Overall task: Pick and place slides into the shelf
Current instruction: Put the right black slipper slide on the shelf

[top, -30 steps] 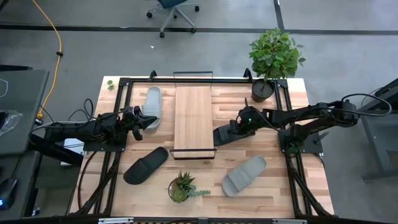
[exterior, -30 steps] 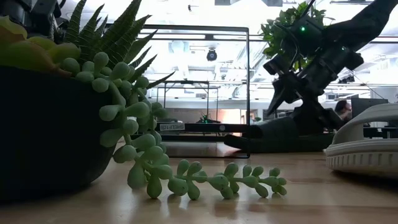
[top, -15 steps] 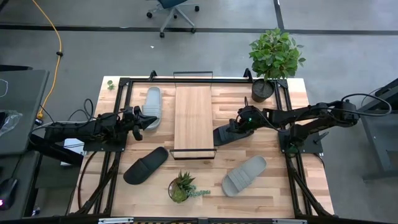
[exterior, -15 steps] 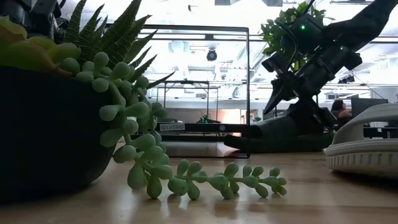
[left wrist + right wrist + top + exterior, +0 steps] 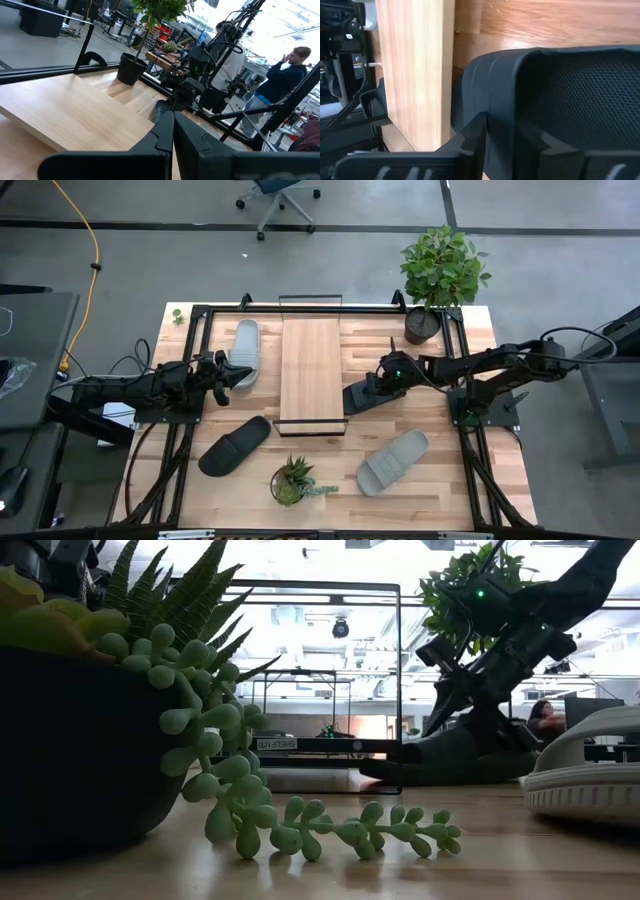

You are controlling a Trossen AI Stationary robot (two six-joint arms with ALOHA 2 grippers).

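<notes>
High view shows the right gripper (image 5: 377, 383) down at a black slide (image 5: 358, 396), which lies on the bench (image 5: 470, 480) just right of the shelf (image 5: 311, 370). In the right wrist view its jaws are pinching the wide strap of this slide (image 5: 560, 95), one finger (image 5: 470, 140) outside the strap. The left gripper (image 5: 222, 375) hangs idle in the air above a light grey slide (image 5: 243, 352) on the left of the shelf, its jaws pressed together in the left wrist view. A second black slide (image 5: 233, 444) lies near left, and a second grey slide (image 5: 393, 461) near right. The shelf board carries no slide.
</notes>
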